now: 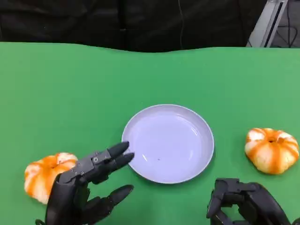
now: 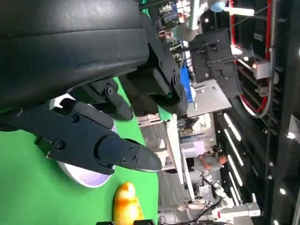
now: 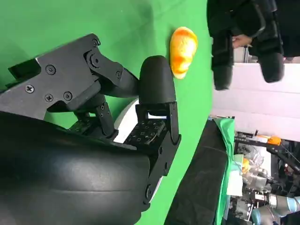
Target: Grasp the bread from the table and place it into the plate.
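Note:
Two orange-and-white, pumpkin-shaped breads lie on the green table [image 1: 70, 93]. One bread [image 1: 44, 174] is at the near left and the other bread [image 1: 272, 149] at the near right. Between them sits the white plate [image 1: 140, 126], with nothing in it. My left hand [image 1: 86, 190] hovers just right of the left bread, fingers spread toward the plate's near-left rim, holding nothing. My right hand [image 1: 246, 202] is low at the near right, in front of the right bread, fingers curled in on nothing. The left wrist view looks past my fingers [image 2: 89, 140] to the plate [image 2: 86, 178] and the right bread [image 2: 125, 206].
The table's far edge [image 1: 150, 48] meets a dark backdrop. Open green surface surrounds the plate on all sides. In the right wrist view the left bread [image 3: 183, 50] lies beyond my curled fingers [image 3: 157, 89], with my left hand [image 3: 243, 33] beside it.

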